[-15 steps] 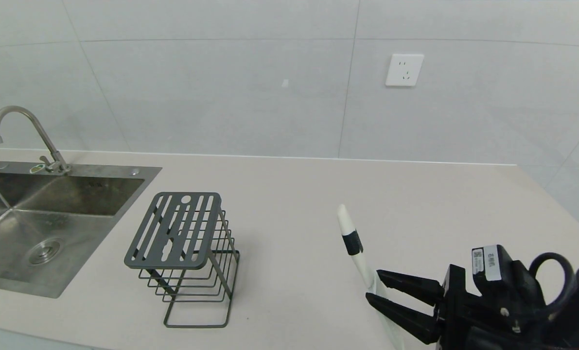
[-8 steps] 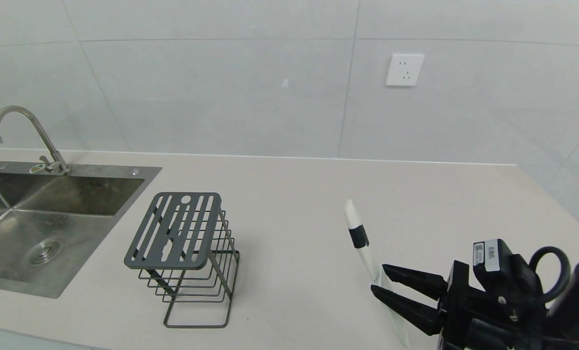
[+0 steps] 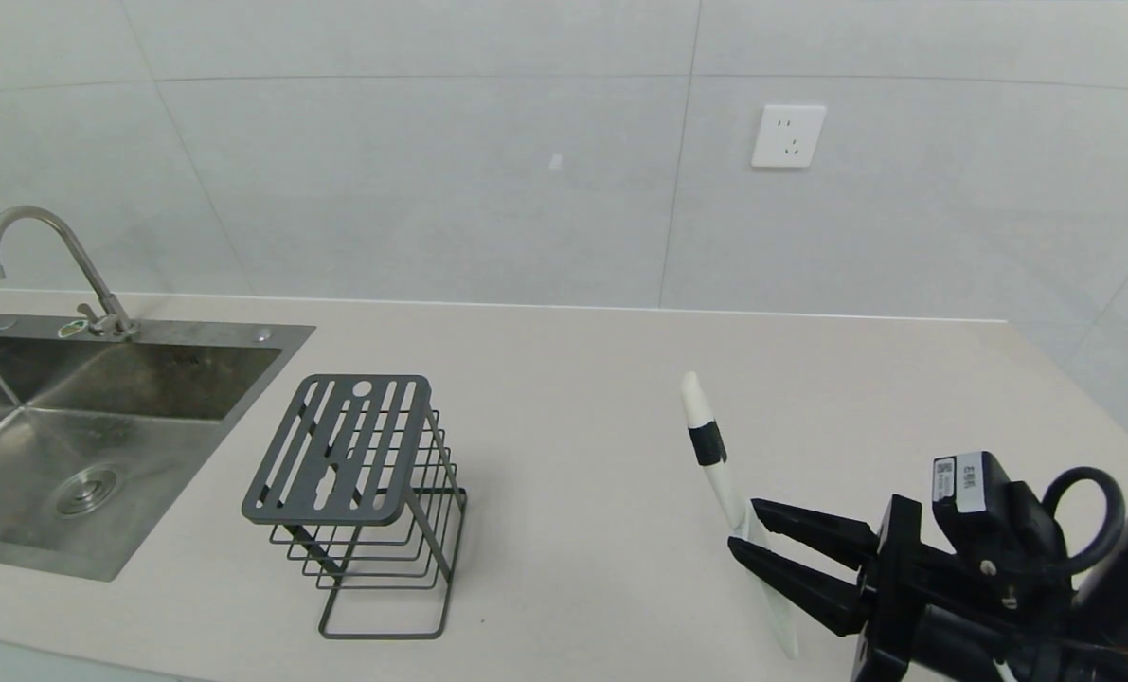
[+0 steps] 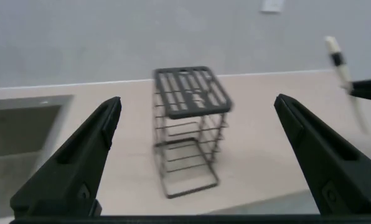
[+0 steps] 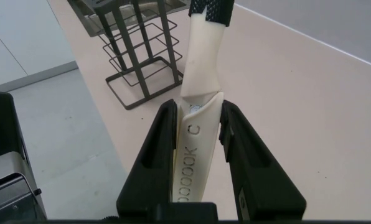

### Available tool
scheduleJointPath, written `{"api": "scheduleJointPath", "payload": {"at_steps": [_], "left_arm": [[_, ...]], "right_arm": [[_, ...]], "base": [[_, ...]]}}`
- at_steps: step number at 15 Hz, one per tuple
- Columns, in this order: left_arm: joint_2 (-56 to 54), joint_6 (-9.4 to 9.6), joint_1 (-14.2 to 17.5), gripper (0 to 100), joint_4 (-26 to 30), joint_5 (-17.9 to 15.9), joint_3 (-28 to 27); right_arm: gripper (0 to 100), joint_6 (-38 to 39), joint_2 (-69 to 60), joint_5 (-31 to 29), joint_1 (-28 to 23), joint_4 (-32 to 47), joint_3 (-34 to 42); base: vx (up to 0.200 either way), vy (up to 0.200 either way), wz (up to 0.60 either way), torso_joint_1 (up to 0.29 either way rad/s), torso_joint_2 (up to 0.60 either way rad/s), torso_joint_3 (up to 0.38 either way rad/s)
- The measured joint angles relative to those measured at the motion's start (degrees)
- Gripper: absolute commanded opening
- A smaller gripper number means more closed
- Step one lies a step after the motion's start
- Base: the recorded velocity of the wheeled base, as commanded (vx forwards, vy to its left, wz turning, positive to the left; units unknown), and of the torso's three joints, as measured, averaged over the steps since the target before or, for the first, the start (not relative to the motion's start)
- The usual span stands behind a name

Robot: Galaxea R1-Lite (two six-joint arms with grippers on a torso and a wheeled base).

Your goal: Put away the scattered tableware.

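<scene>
One white knife [image 3: 721,476]: your right tool [image 3: 745,524] is closed on its blade, handle up, over the table's [image 3: 573,407] right side. Over the last second it has barely moved; transfer to the rack [image 3: 336,445] likely follows.

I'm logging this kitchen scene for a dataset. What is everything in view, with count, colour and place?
knife: one, white with a black band, tilted, clamped by its blade over the right part of the counter
rack: one, dark grey wire with a slotted top, standing on the counter right of the sink
sink: one, steel, set into the counter's left end
tap: one, steel, at the sink's back edge
counter: one, beige, along the wall
socket: one, white, on the wall above the counter's right half
wall: grey tiles, behind the counter
right gripper: one, black, shut on the knife
left gripper: one, black, open, facing the rack
</scene>
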Motion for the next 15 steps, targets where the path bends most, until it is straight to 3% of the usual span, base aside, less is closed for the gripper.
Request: {"api": "scheduleJointPath", "payload": {"at_steps": [2,6,11,15], "left_arm": [[2.1,-0.13,-3.9,100,-0.1,-7.9,-0.5],[14.2,-0.27,-7.8,100,-2.9,-14.4,-4.3],[39.5,-0.74,-11.9,100,-20.7,-15.6,-9.0],[53.5,-2.77,-18.1,100,-23.8,-10.0,-13.4]], "right_arm": [[0,0.0,-0.3,0.0,0.0,0.0,-0.1],[0,0.0,-0.6,0.0,0.2,0.0,-0.2],[0,0.0,-0.7,0.0,0.2,0.0,-0.3],[0,0.0,-0.4,-0.1,0.1,0.0,-1.8]], "base": [[0.0,0.0,0.0,0.0,0.0,0.0],[0.0,0.0,0.0,0.0,0.0,0.0],[0.0,0.0,0.0,0.0,0.0,0.0],[0.0,0.0,0.0,0.0,0.0,0.0]]}}
